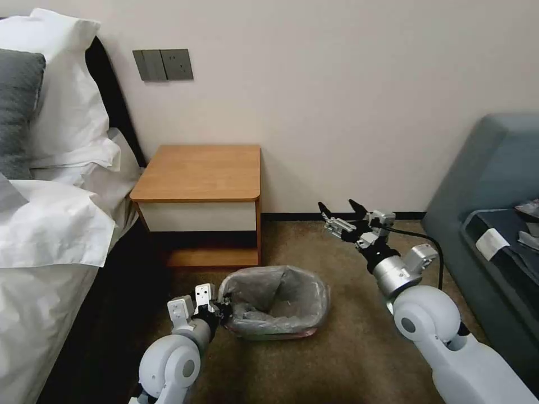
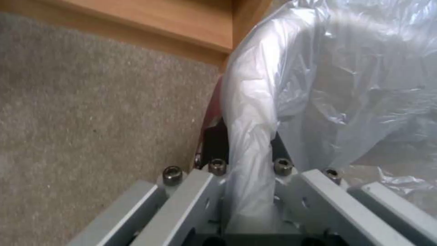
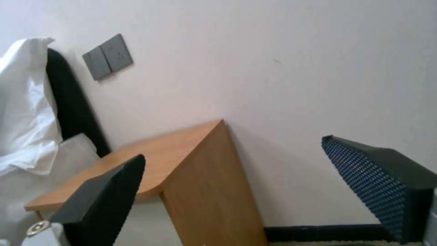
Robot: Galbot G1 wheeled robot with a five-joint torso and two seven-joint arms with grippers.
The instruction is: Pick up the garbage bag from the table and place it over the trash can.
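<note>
The garbage bag [image 1: 275,297], crinkly translucent grey, is draped over the trash can [image 1: 292,334], which stands on the carpet in front of the table [image 1: 199,171]. The bag lines the can's inside and hangs down its outer wall. My left gripper [image 1: 224,311] is at the can's left rim. In the left wrist view its fingers [image 2: 214,143] are shut on a fold of the garbage bag [image 2: 255,112] there. My right gripper [image 1: 337,205] hangs open in the air to the right of the table, holding nothing, and its dark fingers [image 3: 109,191] stand wide apart.
A bed with white pillows [image 1: 50,224] stands to the left of the table, and a grey-blue sofa [image 1: 494,185] is at the right. Wall switches [image 1: 163,64] sit above the table. Open carpet [image 1: 348,348] lies between the can and my right arm.
</note>
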